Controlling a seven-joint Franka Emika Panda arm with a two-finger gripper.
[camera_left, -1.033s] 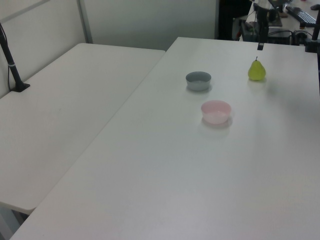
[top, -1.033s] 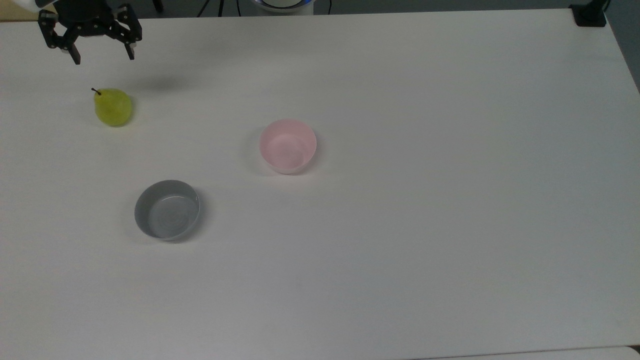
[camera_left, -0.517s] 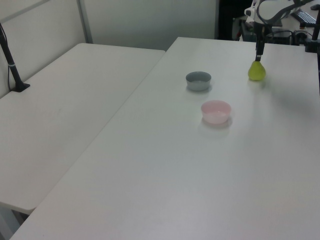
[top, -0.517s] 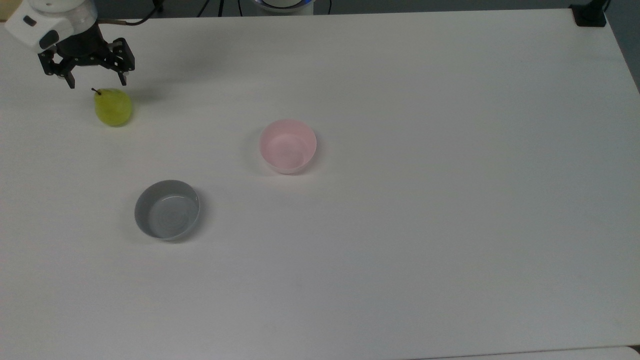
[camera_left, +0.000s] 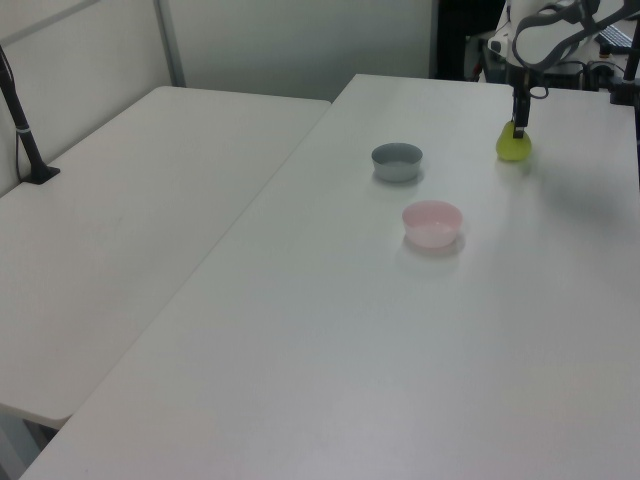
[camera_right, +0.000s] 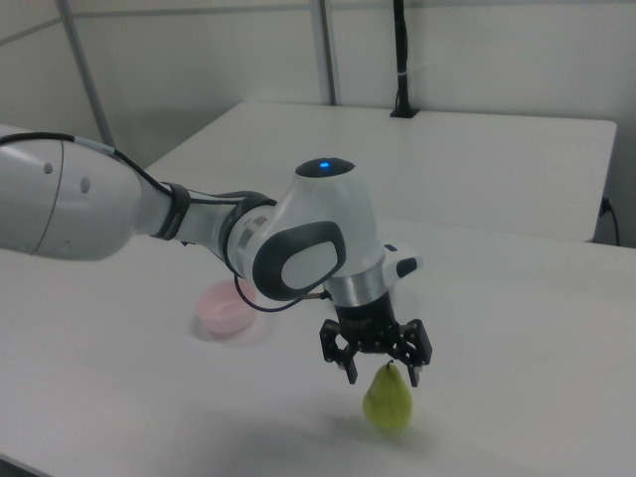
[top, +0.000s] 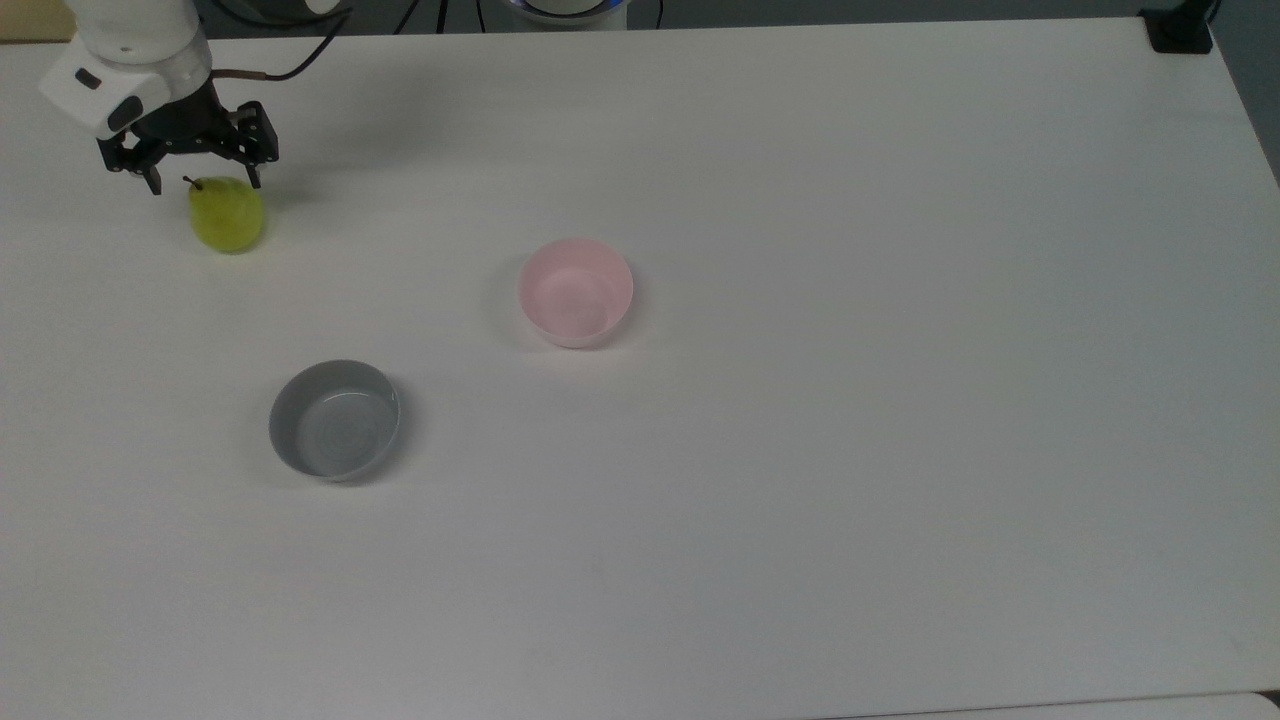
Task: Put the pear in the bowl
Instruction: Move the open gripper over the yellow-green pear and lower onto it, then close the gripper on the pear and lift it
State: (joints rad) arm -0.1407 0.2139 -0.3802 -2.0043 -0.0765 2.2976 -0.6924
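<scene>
While the pear [top: 227,214] stands upright on the table [top: 800,450] near the top view's far left corner, the gripper [top: 203,183] hangs directly over its stem end, fingers pointing down. In the right view the gripper [camera_right: 381,375] sits just above the pear [camera_right: 388,399], with the narrow top rising into the gap between the two fingers. The pear's long axis runs vertically, stem up, so the jaws look set to straddle its neck and come down on either side.

The jaws are spread wide, wider than the pear's neck, and hold nothing; whether a fingertip brushes the fruit I cannot tell. In the left view the gripper [camera_left: 518,128] overlaps the pear [camera_left: 513,146] at the far right of the table.

The bowl [top: 575,292] lies well apart, to the top view's right and nearer, and the grey bowl [top: 334,419] nearer yet. I judge the grasp is not made: a further descent, then closing, comes next.
</scene>
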